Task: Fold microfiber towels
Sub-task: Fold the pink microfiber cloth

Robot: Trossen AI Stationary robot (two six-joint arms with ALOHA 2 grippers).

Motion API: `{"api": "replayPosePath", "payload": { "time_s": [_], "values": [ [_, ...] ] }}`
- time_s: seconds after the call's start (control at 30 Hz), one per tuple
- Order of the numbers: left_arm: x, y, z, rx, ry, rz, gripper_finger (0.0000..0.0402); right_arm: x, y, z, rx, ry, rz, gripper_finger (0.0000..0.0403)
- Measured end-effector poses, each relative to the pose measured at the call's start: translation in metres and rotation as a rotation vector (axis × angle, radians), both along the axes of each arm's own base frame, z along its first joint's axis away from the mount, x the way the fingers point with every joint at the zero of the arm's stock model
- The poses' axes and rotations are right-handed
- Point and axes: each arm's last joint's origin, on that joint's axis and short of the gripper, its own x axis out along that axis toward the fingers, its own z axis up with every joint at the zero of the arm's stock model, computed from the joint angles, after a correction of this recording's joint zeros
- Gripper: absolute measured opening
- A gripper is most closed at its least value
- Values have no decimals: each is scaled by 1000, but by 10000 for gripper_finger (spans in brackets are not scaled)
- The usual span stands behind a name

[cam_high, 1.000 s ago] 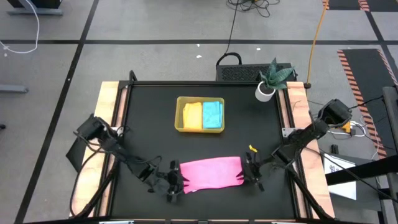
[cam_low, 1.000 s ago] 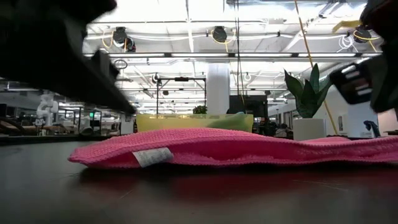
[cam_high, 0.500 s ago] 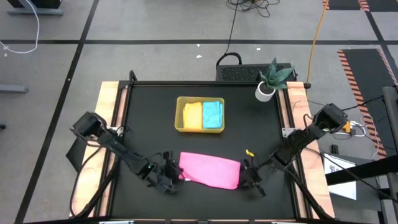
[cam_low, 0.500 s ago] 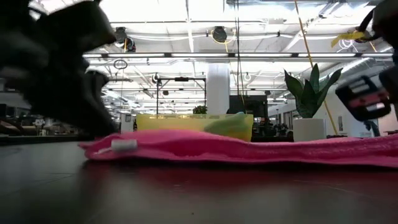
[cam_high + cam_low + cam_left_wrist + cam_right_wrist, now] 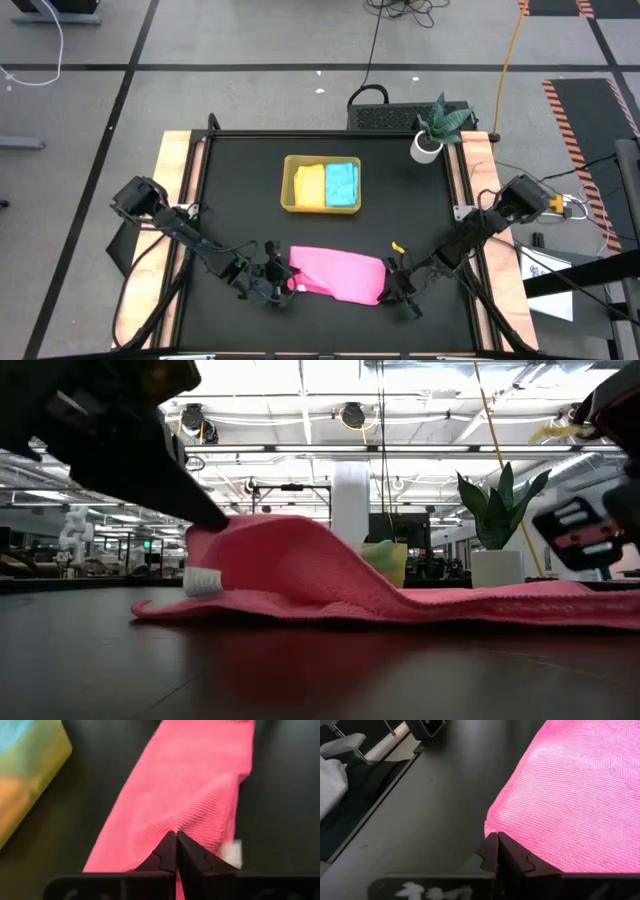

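Pink towel (image 5: pixel 338 276) pinched at both ends
Left gripper (image 5: pixel 281 283) lifts its tagged edge into a hump; right gripper (image 5: pixel 392 284) clamps the flat end

I see a yellow-green tray (image 5: pixel 290 187) on the black table (image 5: pixel 230 200), toward its far side; a potted plant (image 5: pixel 436 127) stands at the far right corner; a black case (image 5: pixel 385 115) sits beside it; an orange cable (image 5: pixel 508 55) crosses the floor.

Open-plan robotics lab or workshop.
Exposed ceiling ducts (image 5: pixel 350 415), taped floor lines (image 5: pixel 300 68), trailing cables (image 5: pixel 372 40), a potted plant (image 5: pixel 497 510).
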Motion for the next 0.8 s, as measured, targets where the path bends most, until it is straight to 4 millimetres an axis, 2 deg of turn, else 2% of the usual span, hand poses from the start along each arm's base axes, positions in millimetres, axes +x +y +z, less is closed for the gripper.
{"api": "replayPosePath", "payload": {
  "time_s": [0.17, 0.3, 0.53, 0.67, 0.8],
  "values": [
    [-9, 1, -6, -18, 118, -28, 12, 5, 7, -9, 39, -15, 58, 0],
    [-14, -1, -7, -40, 168, -48, 26, 8, 10, -7, 48, -56, 99, 0],
    [-19, 2, 12, -234, 180, -36, 11, 7, 9, 10, 69, -110, 106, 3],
    [-17, 5, 21, -377, 219, -94, 8, 6, 9, 28, 103, -175, 113, 31],
    [-14, 13, 21, -402, 245, -83, 19, 9, 3, 34, 42, -244, 32, 72]
  ]
}}
